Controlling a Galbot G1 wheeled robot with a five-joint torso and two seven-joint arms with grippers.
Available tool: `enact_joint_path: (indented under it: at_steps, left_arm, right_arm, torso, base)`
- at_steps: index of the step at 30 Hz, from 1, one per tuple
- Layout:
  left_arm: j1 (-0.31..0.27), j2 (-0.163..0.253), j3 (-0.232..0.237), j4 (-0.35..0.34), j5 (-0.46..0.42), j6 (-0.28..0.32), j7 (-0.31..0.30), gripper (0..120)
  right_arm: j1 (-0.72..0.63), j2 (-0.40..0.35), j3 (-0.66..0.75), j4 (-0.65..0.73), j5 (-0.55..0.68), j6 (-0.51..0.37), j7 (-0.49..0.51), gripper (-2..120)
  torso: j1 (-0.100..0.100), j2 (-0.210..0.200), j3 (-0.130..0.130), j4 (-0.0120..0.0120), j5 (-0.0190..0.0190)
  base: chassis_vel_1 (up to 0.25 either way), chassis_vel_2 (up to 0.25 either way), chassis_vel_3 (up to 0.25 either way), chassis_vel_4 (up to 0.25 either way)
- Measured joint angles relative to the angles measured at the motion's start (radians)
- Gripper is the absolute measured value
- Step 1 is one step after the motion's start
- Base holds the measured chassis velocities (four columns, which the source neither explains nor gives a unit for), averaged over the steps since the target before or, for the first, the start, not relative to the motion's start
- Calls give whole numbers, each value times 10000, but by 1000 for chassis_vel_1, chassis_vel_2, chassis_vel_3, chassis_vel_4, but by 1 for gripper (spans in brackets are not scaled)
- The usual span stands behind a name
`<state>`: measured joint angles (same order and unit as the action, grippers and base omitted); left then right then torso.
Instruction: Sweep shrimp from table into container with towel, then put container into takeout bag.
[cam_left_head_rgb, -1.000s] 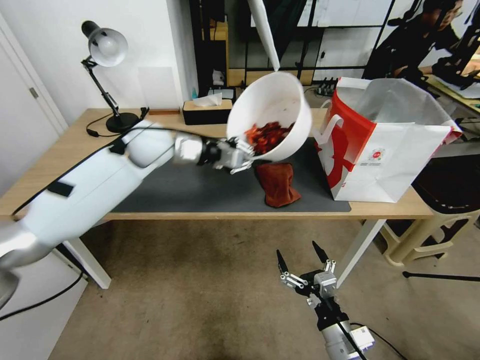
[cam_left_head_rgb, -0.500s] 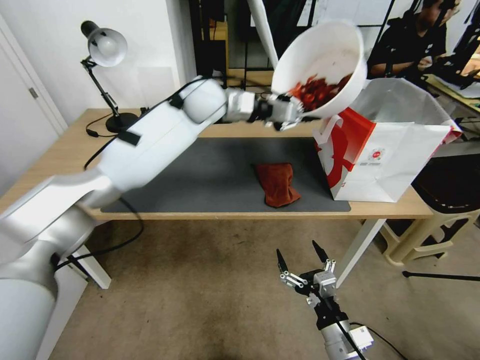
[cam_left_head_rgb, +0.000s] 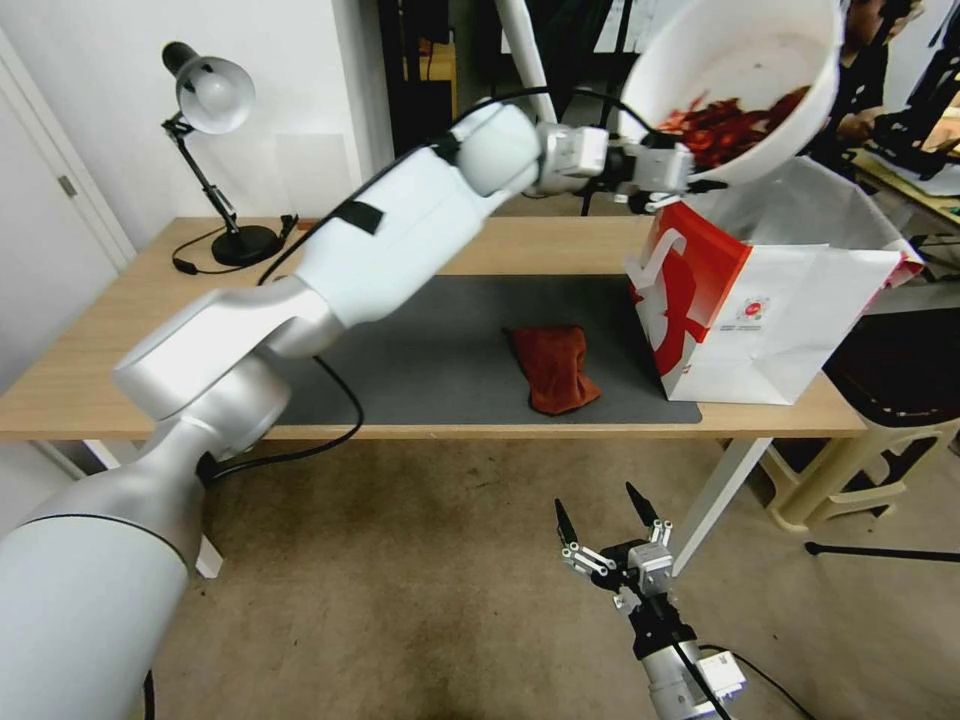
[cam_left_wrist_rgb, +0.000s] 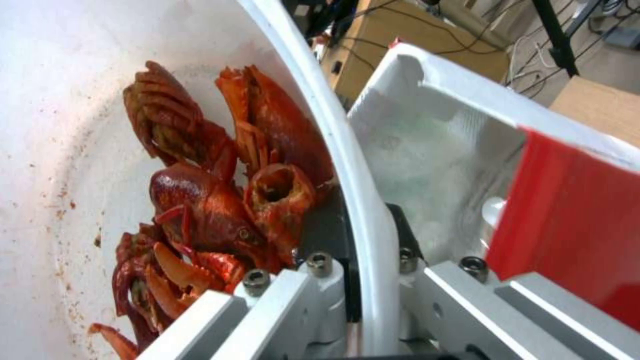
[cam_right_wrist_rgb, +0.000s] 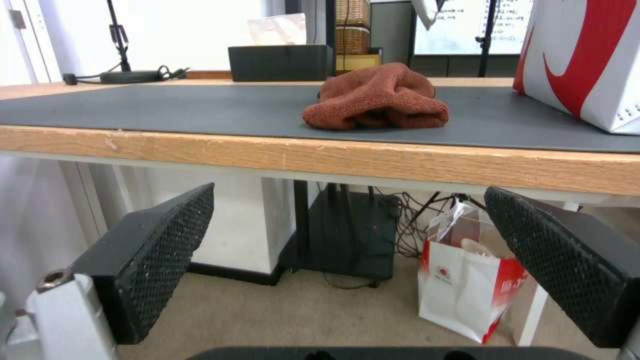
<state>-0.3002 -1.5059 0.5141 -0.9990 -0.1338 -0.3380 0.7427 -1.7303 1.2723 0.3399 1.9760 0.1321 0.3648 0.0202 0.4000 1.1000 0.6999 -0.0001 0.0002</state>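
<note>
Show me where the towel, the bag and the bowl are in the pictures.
towel (cam_left_head_rgb: 555, 367): head view, middle of the cloth on the mat.
bag (cam_left_head_rgb: 790, 320): head view, white front panel.
bowl (cam_left_head_rgb: 745, 45): head view, bare inner wall above the shrimp.

The bench (cam_left_head_rgb: 120, 330) is covered by a grey mat (cam_left_head_rgb: 420, 360), on which a towel (cam_left_head_rgb: 555, 368) and bag (cam_left_head_rgb: 770, 310) are set.
</note>
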Motion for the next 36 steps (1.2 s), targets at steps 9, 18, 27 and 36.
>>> enact_joint_path:
  at_steps: [9,18,27,36]
  left_arm:
    - [-159,-478,199,290,62,-36,-46,0]
    - [-242,-814,348,608,171,-46,34,0]
    - [-320,-917,862,910,317,-52,195,2]
    - [-564,-814,1254,774,474,47,-337,31]
  right_arm:
    - [107,-5,-3,-138,5,-30,-12,100]
    - [149,1,-7,-173,45,-35,-36,100]
    - [100,-62,77,-149,125,-4,-98,100]
    - [128,-53,77,-136,150,87,-166,100]
  torso:
    - [0,0,1,2,-1]
    - [0,0,1,1,-1]
    - [0,0,1,2,-2]
    - [1,0,1,1,-2]
  base:
    - [0,0,0,0]
    - [0,0,0,0]
    - [0,0,0,0]
    - [0,0,0,0]
